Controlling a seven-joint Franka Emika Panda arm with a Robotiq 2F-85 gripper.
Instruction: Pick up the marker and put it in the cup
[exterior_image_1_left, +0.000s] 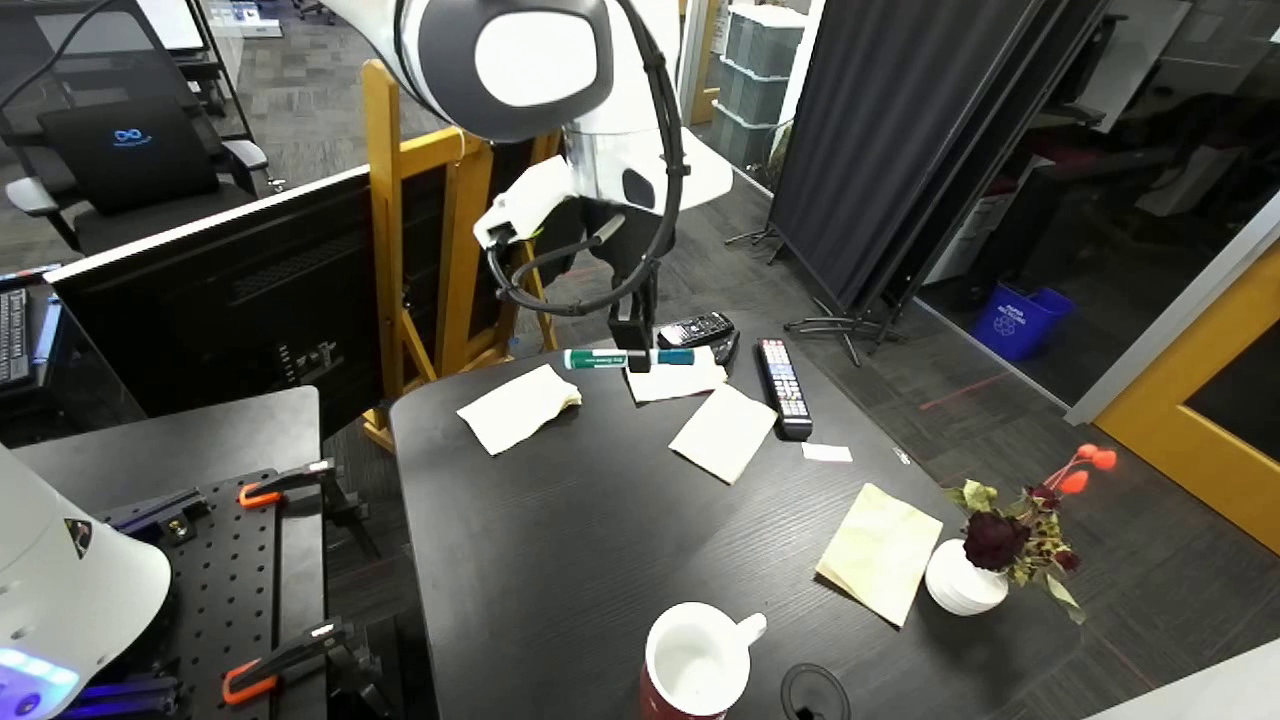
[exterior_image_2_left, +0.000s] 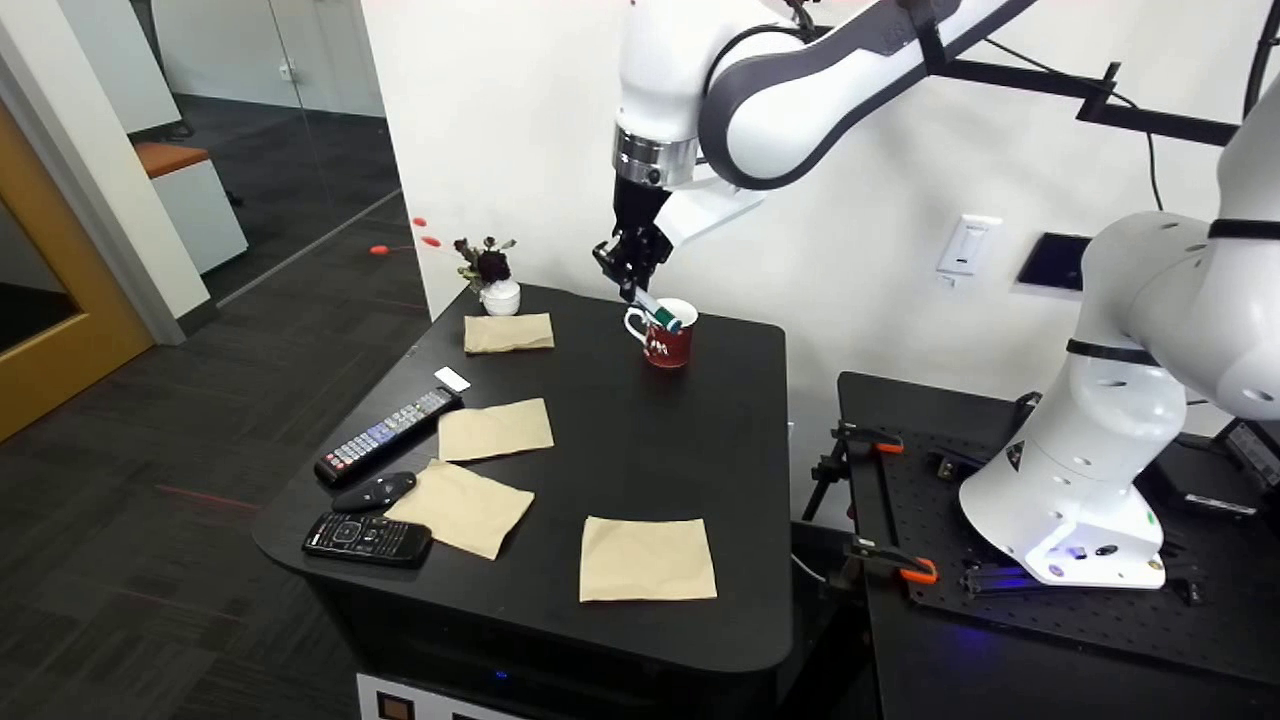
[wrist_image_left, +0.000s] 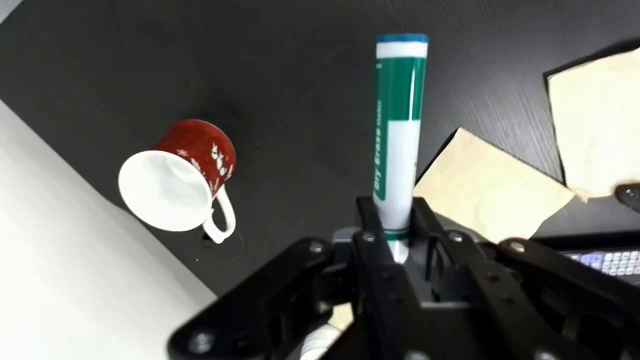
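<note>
While the black two-fingered tool (wrist_image_left: 394, 212) grips the green-and-white cylindrical marker (wrist_image_left: 399, 142), right of centre in the wrist view, above the dark flat table (wrist_image_left: 300, 95), the round red-and-white ceramic-looking mug (wrist_image_left: 182, 175) stands at left; pickup appears complete, placement remains.

Four tan paper napkins (exterior_image_2_left: 648, 562) are lying on the counter (exterior_image_2_left: 690, 450). A white vase (exterior_image_2_left: 500, 298) is holding flowers (exterior_image_2_left: 493, 265). A long remote control (exterior_image_2_left: 390, 437) is lying just beside a white slip (exterior_image_2_left: 452, 379). A blue recycling bin (exterior_image_1_left: 1018, 322) is standing on the floor (exterior_image_1_left: 965, 420).
</note>
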